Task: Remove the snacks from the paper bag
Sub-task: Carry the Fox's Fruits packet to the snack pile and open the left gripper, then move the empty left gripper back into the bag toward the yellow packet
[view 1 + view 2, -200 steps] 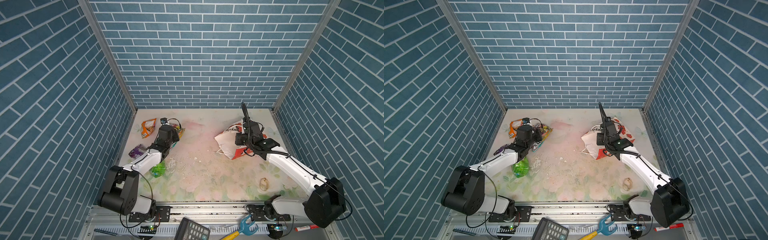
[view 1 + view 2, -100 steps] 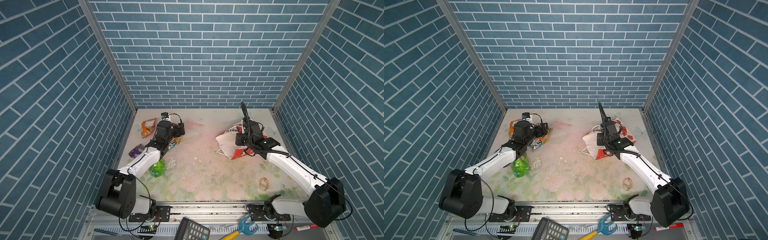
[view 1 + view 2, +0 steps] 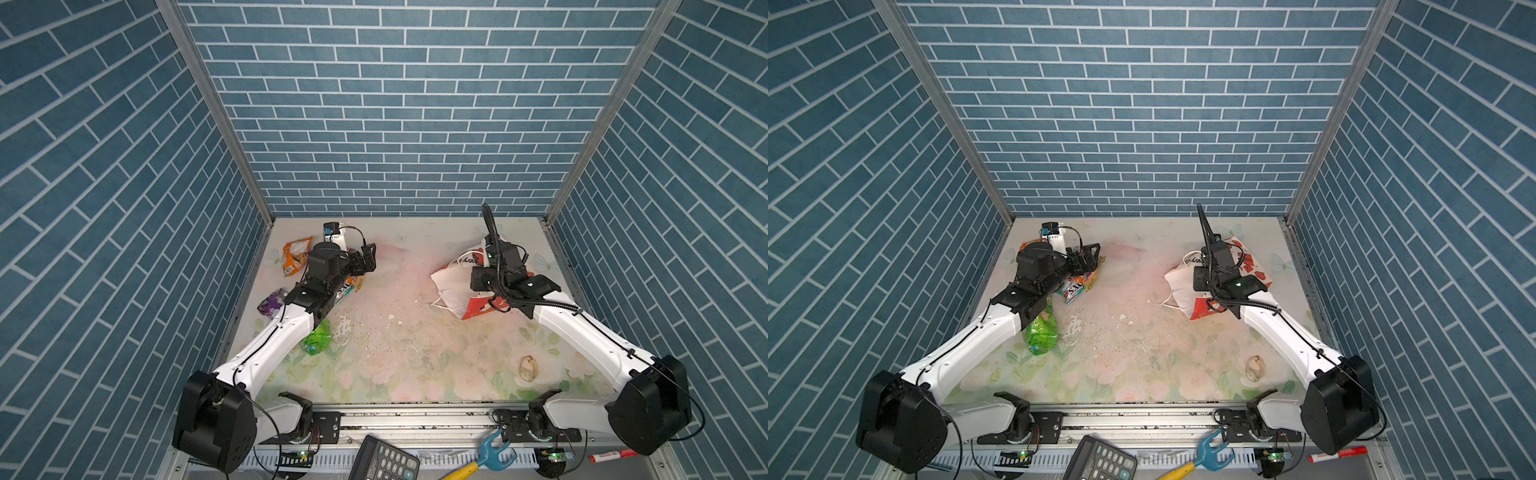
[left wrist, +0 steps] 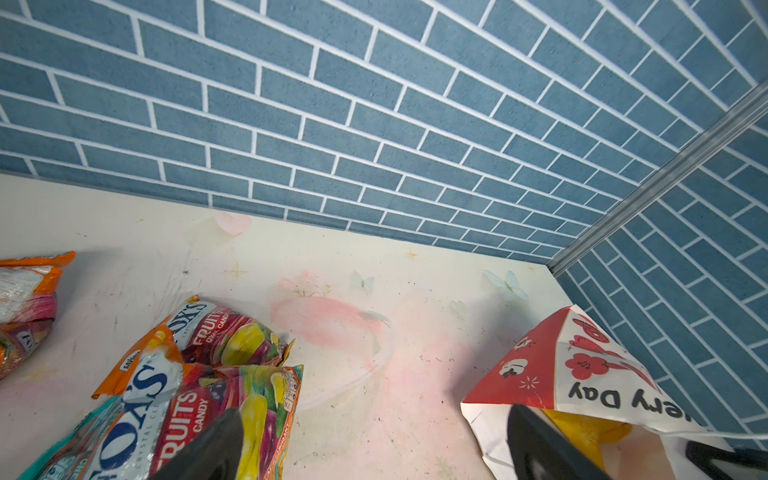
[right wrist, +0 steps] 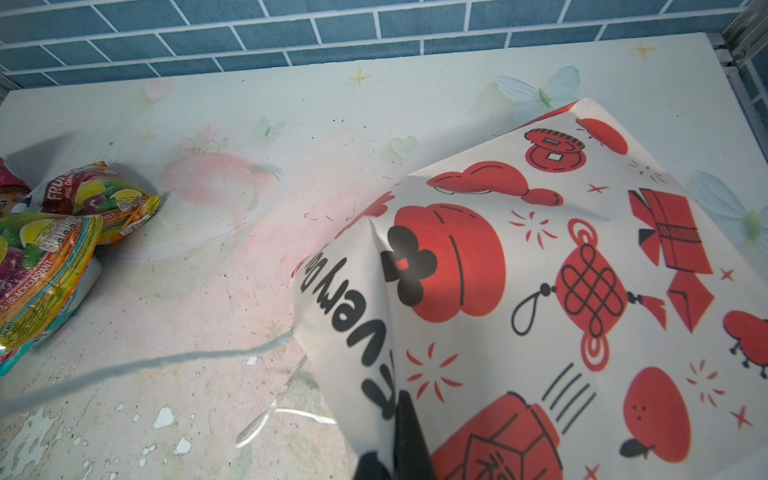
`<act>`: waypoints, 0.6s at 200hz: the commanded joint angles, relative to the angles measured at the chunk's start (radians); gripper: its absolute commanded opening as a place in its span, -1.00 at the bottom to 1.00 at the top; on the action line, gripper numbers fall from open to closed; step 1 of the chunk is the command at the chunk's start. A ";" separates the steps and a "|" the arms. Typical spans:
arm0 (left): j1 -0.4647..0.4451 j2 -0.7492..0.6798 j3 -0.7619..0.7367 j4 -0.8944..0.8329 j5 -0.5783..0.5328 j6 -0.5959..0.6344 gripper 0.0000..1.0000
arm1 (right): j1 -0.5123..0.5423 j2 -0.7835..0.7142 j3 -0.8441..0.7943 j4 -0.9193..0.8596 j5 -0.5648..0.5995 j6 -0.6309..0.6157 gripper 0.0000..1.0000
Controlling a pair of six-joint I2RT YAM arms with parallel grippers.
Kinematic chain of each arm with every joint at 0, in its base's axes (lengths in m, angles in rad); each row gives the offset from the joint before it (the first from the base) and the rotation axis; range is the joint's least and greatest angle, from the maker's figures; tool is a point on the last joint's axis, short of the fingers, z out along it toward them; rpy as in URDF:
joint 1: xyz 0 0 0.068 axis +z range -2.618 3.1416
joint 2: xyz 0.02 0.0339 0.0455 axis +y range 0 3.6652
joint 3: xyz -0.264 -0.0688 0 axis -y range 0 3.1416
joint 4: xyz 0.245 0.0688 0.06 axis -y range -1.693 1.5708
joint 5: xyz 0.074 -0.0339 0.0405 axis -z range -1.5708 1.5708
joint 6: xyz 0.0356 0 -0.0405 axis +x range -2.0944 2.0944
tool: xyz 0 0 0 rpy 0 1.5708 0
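Snacks (image 4: 174, 395) lie beside the spread left gripper (image 4: 374, 419); right gripper (image 5: 399, 415) pinches paper bag (image 5: 540, 249).

1. Reads as a robotics lab: a small staged test booth, not a lived-in room.
2. Closes in on three sides with wall panels (image 3: 395, 124) printed as blue brick, joined by bare aluminium corner posts (image 3: 216, 108).
3. Lays out a worn floral-print tabletop (image 3: 415, 365), flaked and scuffed near the middle.
4. Bolts a white-and-black left arm (image 3: 274, 345) and right arm (image 3: 590, 336) to a metal rail (image 3: 415, 419) along the front edge, amid loose cables and small circuit boards (image 3: 555, 457) lit green.
5. Keeps bench clutter before the rail: calculator (image 3: 384, 459), red marker (image 3: 611, 457), blue-and-yellow plastic tool (image 3: 490, 453).
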 commanded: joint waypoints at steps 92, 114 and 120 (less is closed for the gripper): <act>-0.035 -0.085 0.052 -0.198 -0.002 0.009 0.99 | -0.001 0.014 -0.002 0.052 -0.069 0.048 -1.00; -0.067 -0.074 0.064 -0.208 -0.014 0.019 0.99 | 0.000 0.015 -0.003 0.052 -0.070 0.045 -1.00; -0.077 -0.067 0.070 -0.212 -0.018 0.020 0.99 | -0.001 0.013 -0.006 0.051 -0.069 0.045 -1.00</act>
